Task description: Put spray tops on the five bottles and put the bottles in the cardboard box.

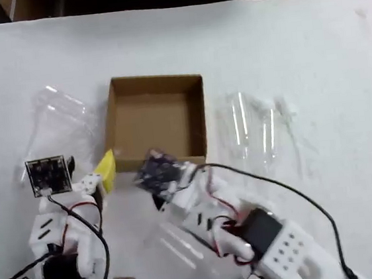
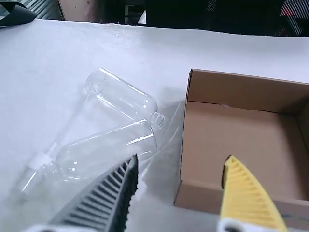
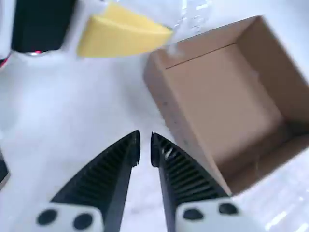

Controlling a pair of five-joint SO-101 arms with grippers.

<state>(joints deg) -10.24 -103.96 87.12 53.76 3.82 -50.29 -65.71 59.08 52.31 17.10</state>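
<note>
White table (image 1: 295,35) | cardboard box (image 1: 157,116) brown, open-topped | bottles (image 2: 123,99) clear | left gripper (image 2: 182,160) jaws apart | right gripper (image 3: 145,137) jaws nearly together

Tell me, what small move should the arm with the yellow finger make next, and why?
Probably ease the left end effector toward the nearer bottle and close on it: its jaws stand open and empty, that bottle lies on its side just beside it, and the box holds nothing yet.
</note>
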